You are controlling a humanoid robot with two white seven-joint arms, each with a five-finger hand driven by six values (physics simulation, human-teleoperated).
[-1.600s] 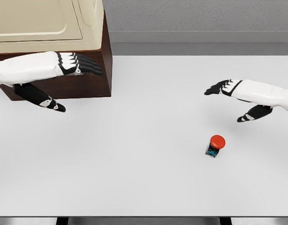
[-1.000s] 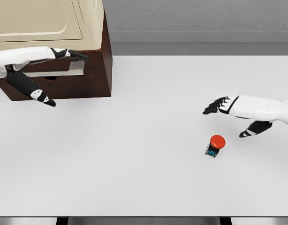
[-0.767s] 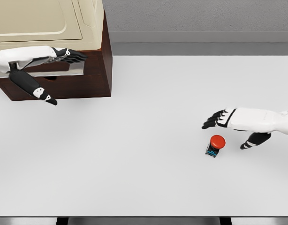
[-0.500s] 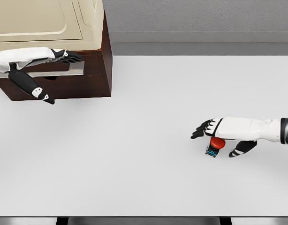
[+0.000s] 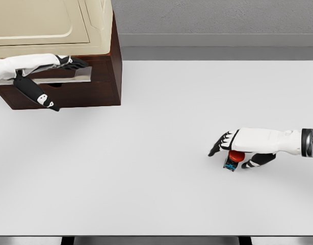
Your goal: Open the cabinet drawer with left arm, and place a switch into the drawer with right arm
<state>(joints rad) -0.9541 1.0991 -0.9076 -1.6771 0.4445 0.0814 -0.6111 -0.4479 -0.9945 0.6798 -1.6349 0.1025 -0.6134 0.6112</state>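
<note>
White tabletop [image 5: 146, 153], grey wall behind. Right hand [image 5: 243, 145] draped over red-capped black switch [image 5: 233, 161], fingers curling, not clamped. Close squarely round body. Left hand [image 5: 49, 69], fingers extended, at dark wooden cabinet drawer [image 5: 70, 76].

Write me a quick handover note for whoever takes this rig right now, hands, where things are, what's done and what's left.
Left hand: at the handle of the cabinet drawer, fingers on it, grip unclear.
Right hand: over the red switch on the white table, fingers curling around it, not lifted.
Done: both hands in position.
Left: pull the drawer open, close the grasp, lift the switch, carry it into the drawer.
</note>
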